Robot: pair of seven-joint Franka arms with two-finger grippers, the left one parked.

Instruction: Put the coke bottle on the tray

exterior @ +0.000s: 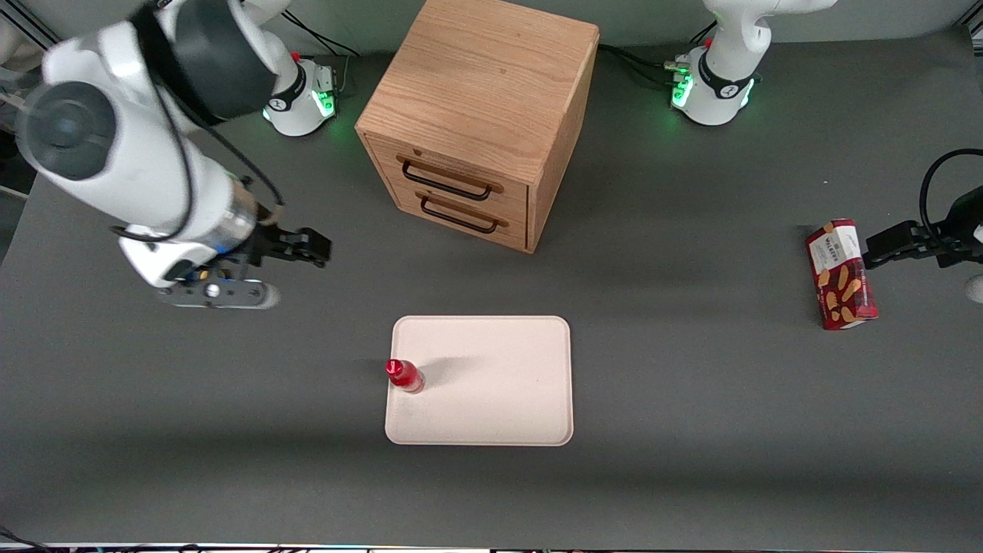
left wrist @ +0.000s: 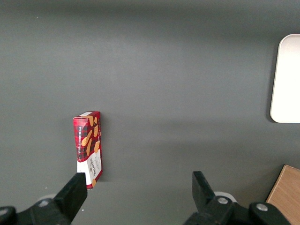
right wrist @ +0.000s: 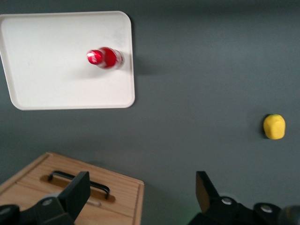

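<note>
- The table point(exterior: 691, 430) is a flat, matte dark-grey surface that carries everything else.
- The wooden drawer cabinet point(exterior: 480, 115) is a boxy block of light oak-like wood with visible grain. Its front has two drawers, one above the other, each with a thin dark wire handle point(exterior: 447, 182). Both drawers sit shut. It stands farther from the front camera than the tray.
- The tray point(exterior: 499, 384) is a flat, cream-pink rectangle with rounded corners and a low raised rim; its surface is plain and smooth. It lies on the table, in front of the cabinet. The one thing in it is the coke bottle.
- The gripper point(exterior: 296, 247), black with two fingers, hangs above bare table at the working arm's end, well apart from the tray and bottle. In the right wrist view its fingers point(right wrist: 77, 192) stand wide apart with nothing between them.
- The biscuit box point(exterior: 841, 274) is a red rectangular carton printed with tan biscuit shapes and a white panel. It lies toward the parked arm's end of the table, well apart from the tray.
- The coke bottle point(exterior: 404, 374) is small, glossy and mostly red, with a narrow neck and red cap. It stands upright on the tray, just inside the rim on the working arm's side.
- A small, rounded yellow object point(right wrist: 274, 126) rests on the table, well apart from the tray; what it is cannot be told.
</note>
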